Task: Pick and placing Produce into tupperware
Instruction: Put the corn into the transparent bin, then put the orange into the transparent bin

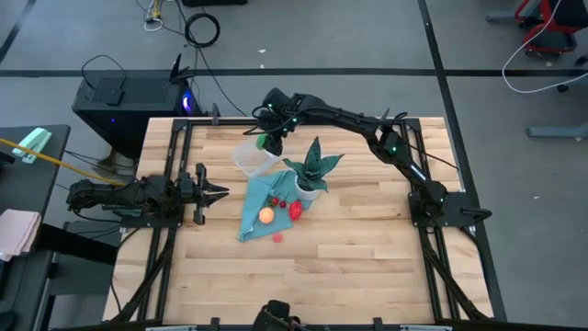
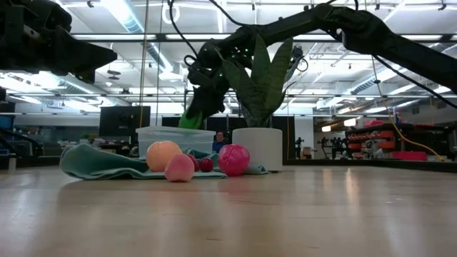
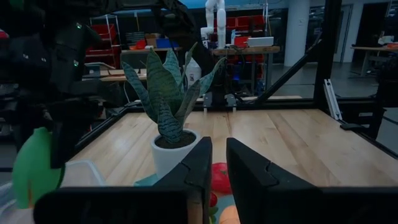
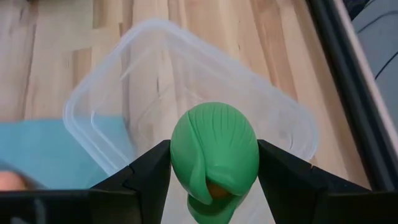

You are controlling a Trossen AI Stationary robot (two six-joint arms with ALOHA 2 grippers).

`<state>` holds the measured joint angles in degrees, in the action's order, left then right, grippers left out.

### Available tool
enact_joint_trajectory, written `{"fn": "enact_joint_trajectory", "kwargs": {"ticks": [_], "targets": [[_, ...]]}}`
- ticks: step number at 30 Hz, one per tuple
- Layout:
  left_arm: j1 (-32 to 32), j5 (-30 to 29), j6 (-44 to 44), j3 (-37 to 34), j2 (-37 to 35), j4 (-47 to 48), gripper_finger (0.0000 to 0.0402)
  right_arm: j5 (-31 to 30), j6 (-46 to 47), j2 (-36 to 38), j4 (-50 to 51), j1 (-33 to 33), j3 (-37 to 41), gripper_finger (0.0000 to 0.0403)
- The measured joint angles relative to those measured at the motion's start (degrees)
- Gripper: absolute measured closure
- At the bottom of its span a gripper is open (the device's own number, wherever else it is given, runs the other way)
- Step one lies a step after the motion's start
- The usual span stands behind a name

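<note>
My right gripper [image 4: 214, 168] hangs over the clear tupperware [image 4: 124, 43], shut on the green round produce [image 4: 214, 155]. In the high view it is at the table's far middle [image 1: 269, 141], above the tupperware [image 1: 255, 158]. The orange round piece [image 1: 265, 215] and the larger red piece [image 1: 296, 210] lie on the teal cloth [image 1: 257, 188]. The tiny pinkish-red piece [image 1: 277, 236] rests on the wood at the cloth's near edge. My left gripper [image 1: 219, 192] waits at the table's left, open by a narrow gap, touching nothing. My right gripper pinches the green round produce by its two opposite sides [image 4: 177, 155] between the two fingers [image 4: 146, 174]. The fingers come from above, pointing down. The piece is lifted clear, hanging over the tupperware's open top [image 2: 175, 132].
A spiky green plant in a white pot [image 1: 312, 173] stands just right of the tupperware, against the cloth. Black frame rails [image 1: 175, 165] run along the table's left and right sides. Bare wood [image 1: 367, 267] lies toward the near edge.
</note>
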<state>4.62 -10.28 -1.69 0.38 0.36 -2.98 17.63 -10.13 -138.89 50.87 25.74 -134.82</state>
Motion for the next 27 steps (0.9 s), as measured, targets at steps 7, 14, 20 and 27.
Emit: {"fn": "enact_joint_trajectory", "kwargs": {"ticks": [7, 14, 20, 27], "targets": [[0.0, 0.0, 0.0, 0.0, 0.0, 0.0, 0.0346, 0.0, 0.3, 0.0, 0.9, -0.1, 1.2, 0.0176], [0.0, 0.0, 0.0, 0.0, 0.0, 0.0, 0.0345, 0.3, -3.4, 0.0, 1.5, -0.9, 1.2, 0.0161], [0.0, 0.0, 0.0, 0.0, 0.0, 0.0, 0.035, 0.8, -4.0, 0.0, 1.5, -1.4, 1.2, 0.0125], [0.0, 0.0, 0.0, 0.0, 0.0, 0.0, 0.0342, -1.2, -4.0, 0.0, 1.4, -1.4, 1.2, 0.0108]]}}
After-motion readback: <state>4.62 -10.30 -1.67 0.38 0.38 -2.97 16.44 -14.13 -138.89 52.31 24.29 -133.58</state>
